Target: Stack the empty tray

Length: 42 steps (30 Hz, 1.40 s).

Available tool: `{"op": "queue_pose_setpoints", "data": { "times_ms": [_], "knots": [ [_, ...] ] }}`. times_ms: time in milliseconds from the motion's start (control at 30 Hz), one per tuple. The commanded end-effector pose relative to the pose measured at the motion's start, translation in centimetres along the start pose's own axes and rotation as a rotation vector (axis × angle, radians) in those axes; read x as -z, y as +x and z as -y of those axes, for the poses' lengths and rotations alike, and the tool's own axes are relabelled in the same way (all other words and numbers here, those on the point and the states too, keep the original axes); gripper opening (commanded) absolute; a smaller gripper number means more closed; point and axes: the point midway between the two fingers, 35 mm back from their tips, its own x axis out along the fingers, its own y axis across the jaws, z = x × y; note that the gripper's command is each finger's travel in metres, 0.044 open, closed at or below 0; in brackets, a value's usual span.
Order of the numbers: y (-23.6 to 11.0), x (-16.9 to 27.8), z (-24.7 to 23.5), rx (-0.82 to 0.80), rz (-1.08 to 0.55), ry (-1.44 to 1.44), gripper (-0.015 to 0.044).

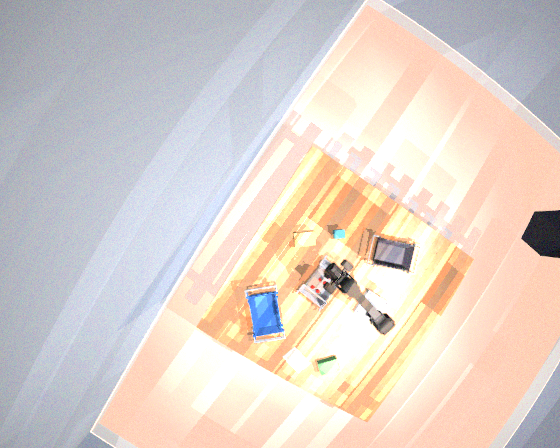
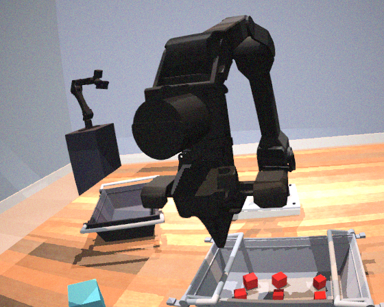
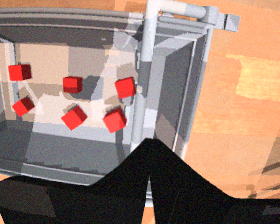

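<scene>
White bar (image 2: 232, 255) just below gripper (image 2: 221, 244).

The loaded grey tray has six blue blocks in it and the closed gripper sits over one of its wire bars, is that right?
Not quite: the six blocks are red, not blue, as the wrist view shows. The rest stands: they lie in the grey tray, and the closed gripper sits over one wire bar.

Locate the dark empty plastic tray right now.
In the exterior view the dark empty plastic tray sits on the table at left, behind the arm, between the dark box and the grey loaded tray.
</scene>
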Motion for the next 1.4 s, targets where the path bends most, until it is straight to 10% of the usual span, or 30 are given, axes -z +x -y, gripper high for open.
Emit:
{"op": "queue_pose_setpoints", "data": {
  "times_ms": [0, 267, 833, 1367],
  "knots": [
    [0.0, 0.0, 0.0, 0.000, 0.000, 0.000, 0.0000],
    [0.0, 0.0, 0.0, 0.000, 0.000, 0.000, 0.0000],
    [-4.9, 0.0, 0.3, 0.000, 0.001, 0.024, 0.0440],
    [-2.4, 16.5, 20.5, 0.025, 0.018, 1.848, 0.0440]
  ]
}}
